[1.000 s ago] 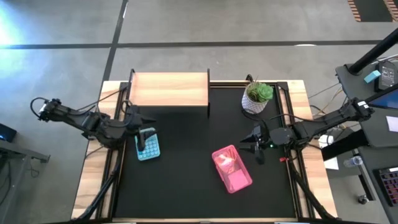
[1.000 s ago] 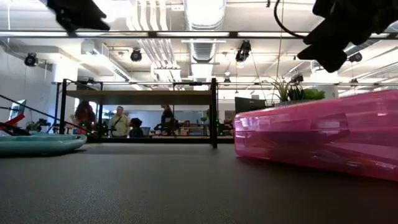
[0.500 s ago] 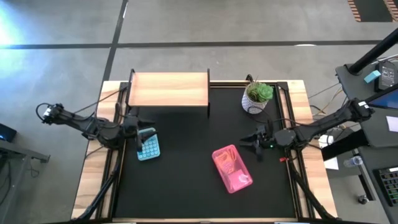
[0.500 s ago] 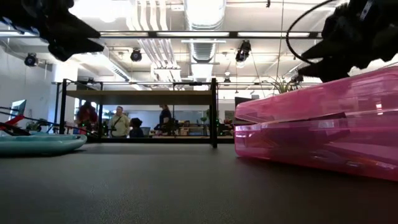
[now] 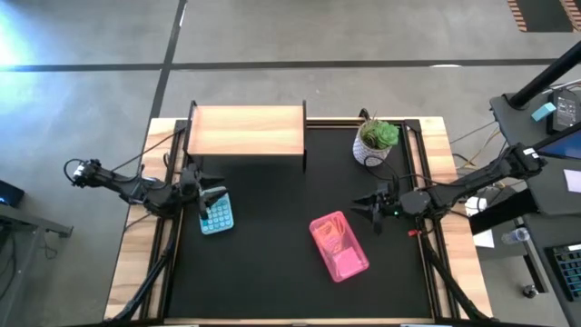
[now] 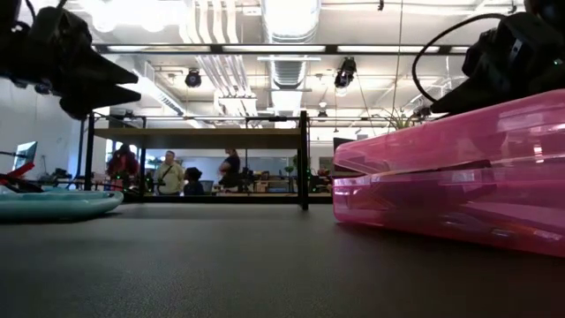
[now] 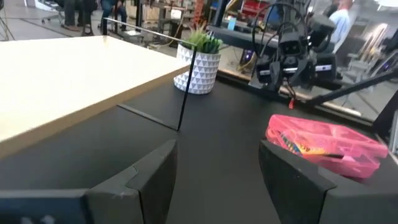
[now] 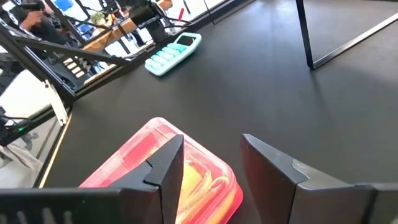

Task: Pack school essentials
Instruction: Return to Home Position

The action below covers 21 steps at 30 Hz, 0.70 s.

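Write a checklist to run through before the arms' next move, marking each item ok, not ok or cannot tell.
1. The left end effector is empty and open: ok.
2. The right end effector is empty and open: ok.
3. The pink case has its lid fully shut: not ok; the low view shows a gap at one end.
4. Both arms are clear of the case: ok.
5. The potted plant stands upright, apart from the right arm: ok.
6. The teal calculator is meant to stay outside the case: cannot tell.
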Motion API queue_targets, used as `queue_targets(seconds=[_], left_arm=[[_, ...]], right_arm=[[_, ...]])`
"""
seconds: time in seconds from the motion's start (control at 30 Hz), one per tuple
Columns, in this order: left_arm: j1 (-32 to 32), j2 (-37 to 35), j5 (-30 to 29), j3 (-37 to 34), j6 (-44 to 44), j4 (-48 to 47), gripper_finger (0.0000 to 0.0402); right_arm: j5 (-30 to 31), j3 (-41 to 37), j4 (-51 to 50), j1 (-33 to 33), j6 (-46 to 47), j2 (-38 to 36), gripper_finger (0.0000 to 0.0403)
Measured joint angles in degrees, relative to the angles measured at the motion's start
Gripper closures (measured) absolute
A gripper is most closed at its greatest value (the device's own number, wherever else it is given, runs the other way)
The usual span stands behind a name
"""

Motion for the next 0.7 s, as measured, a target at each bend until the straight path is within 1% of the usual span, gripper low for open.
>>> queue_targets(seconds=[0.1,0.3,0.5,0.7], left_arm=[[0.0,-2.5,0.0,-2.4,-0.1,2.1,0.0191],[0.0,-6.3,0.0,-4.8,-1.0,2.4,0.0191],[0.0,-7.2,-1.0,-4.9,-0.6,2.5,0.0191],[0.0,-5.7,-1.0,-4.9,-0.6,2.3,0.0191]], right_arm=[[0.0,-1.2,2.2,0.0,0.0,0.0,0.0262],[0.0,-4.6,8.0,0.0,0.2,0.0,0.0277],[0.1,-5.3,7.3,0.0,1.4,0.0,0.0277],[0.1,-5.4,7.1,0.0,1.5,0.0,0.0276]])
